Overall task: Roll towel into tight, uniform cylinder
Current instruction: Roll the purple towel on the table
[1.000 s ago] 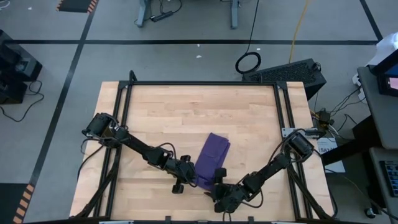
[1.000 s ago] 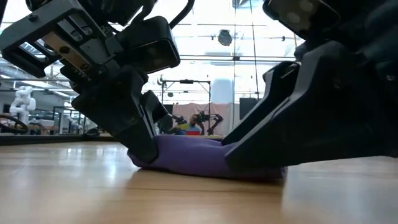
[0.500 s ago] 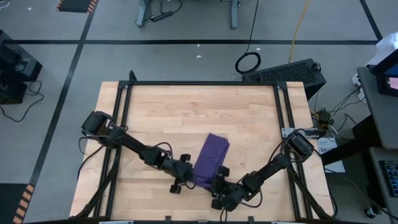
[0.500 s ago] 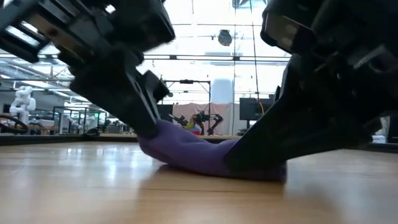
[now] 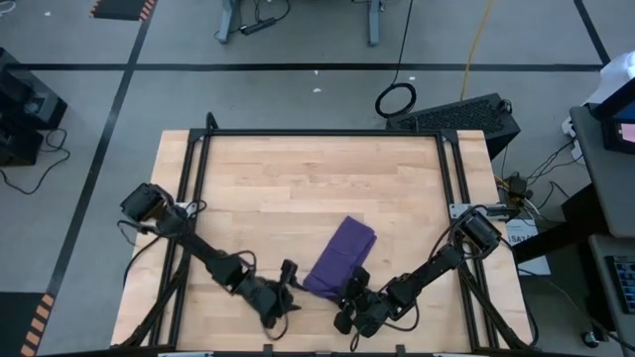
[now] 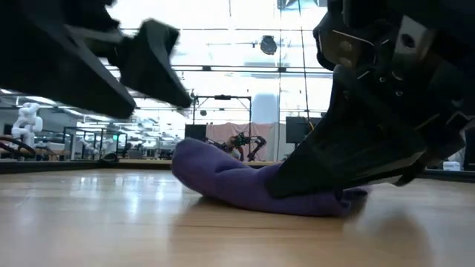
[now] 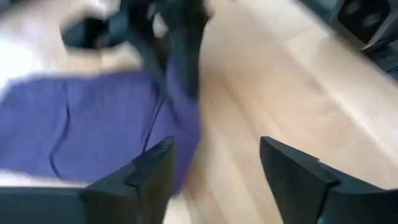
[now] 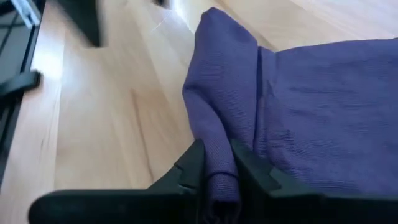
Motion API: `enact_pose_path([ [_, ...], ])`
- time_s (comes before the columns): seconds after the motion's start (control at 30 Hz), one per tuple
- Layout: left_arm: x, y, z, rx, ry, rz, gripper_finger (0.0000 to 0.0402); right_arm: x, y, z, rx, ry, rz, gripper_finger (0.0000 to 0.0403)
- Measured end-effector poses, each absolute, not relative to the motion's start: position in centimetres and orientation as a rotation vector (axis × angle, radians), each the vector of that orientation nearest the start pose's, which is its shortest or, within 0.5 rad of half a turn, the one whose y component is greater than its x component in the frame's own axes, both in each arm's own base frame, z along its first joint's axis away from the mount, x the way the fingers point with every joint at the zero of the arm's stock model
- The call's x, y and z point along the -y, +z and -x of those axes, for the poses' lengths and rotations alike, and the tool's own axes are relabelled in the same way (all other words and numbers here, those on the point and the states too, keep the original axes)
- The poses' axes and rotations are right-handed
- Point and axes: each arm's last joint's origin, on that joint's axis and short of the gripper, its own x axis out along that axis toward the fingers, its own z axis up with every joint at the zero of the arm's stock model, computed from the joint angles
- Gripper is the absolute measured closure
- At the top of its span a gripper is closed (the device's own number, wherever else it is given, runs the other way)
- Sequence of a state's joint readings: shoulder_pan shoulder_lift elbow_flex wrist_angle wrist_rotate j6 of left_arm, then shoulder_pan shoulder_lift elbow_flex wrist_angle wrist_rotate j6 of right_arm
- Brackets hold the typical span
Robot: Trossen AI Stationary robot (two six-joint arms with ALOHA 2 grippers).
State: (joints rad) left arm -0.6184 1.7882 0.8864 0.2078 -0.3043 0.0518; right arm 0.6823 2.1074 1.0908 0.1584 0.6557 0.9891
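The purple towel [image 5: 339, 260] is folded flat, not yet rolled. Its near corner is pinched by the right gripper [image 8: 216, 180]; the left gripper [image 5: 285, 288] is held spread just beside it.

My right hand [image 8: 216, 168] pinches a raised fold of the purple towel [image 8: 323, 106], fingers [image 8: 189, 169] tight on either side. Rest of the towel lies flat on the wooden counter [image 8: 106, 124]. Dark blurred shape [image 8: 84, 18] farther off.

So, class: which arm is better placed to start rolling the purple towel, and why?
The right. Its gripper is shut on the towel at its near edge, while the left gripper is open beside the towel and clear of it.
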Motion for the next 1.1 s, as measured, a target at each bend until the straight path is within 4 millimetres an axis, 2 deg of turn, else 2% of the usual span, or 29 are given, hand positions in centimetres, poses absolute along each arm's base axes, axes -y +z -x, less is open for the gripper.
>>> enact_pose_path([
  [0.13, 21.1, 14.4, -28.5, -0.524, -0.292, -0.517, 0.0127, -23.5, 8.5, -31.7, -0.579, -0.325, -0.46, 0.0354],
  [0.3, 21.1, 13.0, -28.8, -0.534, -0.255, -0.604, 0.0121, -23.5, 8.5, -31.7, -0.569, -0.33, -0.487, 0.0354],
  [0.47, 20.2, 12.5, -29.5, -0.541, -0.23, -0.645, 0.0141, -23.5, 8.5, -31.8, -0.568, -0.331, -0.49, 0.0353],
  [0.8, 18.5, 12.2, -30.5, -0.586, -0.292, -0.68, 0.0203, -23.5, 8.5, -31.8, -0.566, -0.331, -0.489, 0.0353],
  [1.1, 16.6, 11.6, -31.3, -0.651, -0.357, -0.675, 0.0227, -23.5, 8.5, -31.8, -0.566, -0.33, -0.484, 0.0353],
])
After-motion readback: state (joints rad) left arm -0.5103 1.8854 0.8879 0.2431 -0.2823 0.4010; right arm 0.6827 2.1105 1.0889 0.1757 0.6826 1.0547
